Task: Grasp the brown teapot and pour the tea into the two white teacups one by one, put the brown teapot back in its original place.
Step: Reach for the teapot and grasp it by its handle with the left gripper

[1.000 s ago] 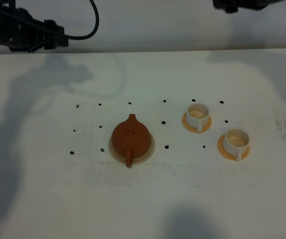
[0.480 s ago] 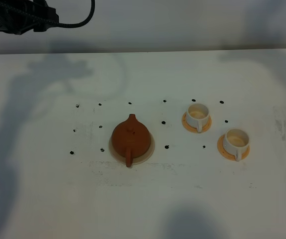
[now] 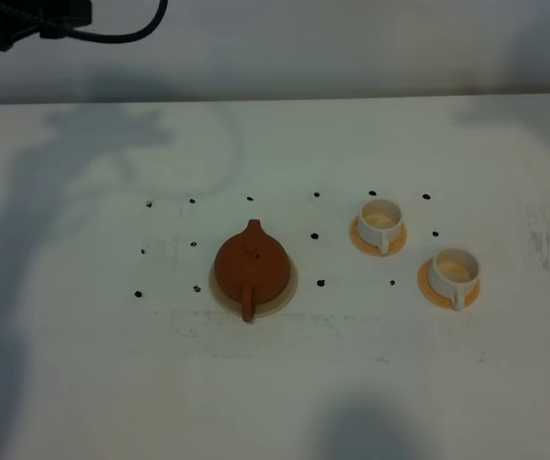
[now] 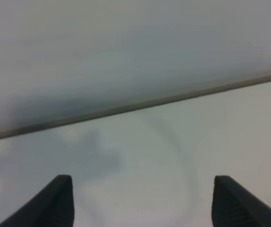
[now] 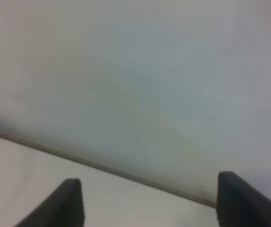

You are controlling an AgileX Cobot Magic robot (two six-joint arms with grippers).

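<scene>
The white table (image 3: 83, 383) is the largest thing here. Only a piece of the left arm (image 3: 26, 19) shows above its far left corner, and the right arm is outside the high view. The left gripper (image 4: 142, 201) stands wide with nothing between its fingertips, and the right gripper (image 5: 149, 203) is equally wide and empty.

The cream coaster (image 3: 291, 287) lies a little left of the table's middle. The brown teapot (image 3: 251, 264) sits upright on it, well apart from both grippers. To its right stand the 2 white teacups, the left teacup (image 3: 380, 220) and the right teacup (image 3: 453, 270), each on an orange saucer (image 3: 423, 285). Their insides look pale tan, and I cannot tell if tea is there.

The teapot's handle (image 3: 247, 309) points to the near edge and its spout (image 3: 253, 227) to the far edge. If the reach is the step now, I judge that the left gripper should come down over the handle with the jaws wide on both sides of it. It should then close firmly and lift straight up, so that the coaster does not slide.
</scene>
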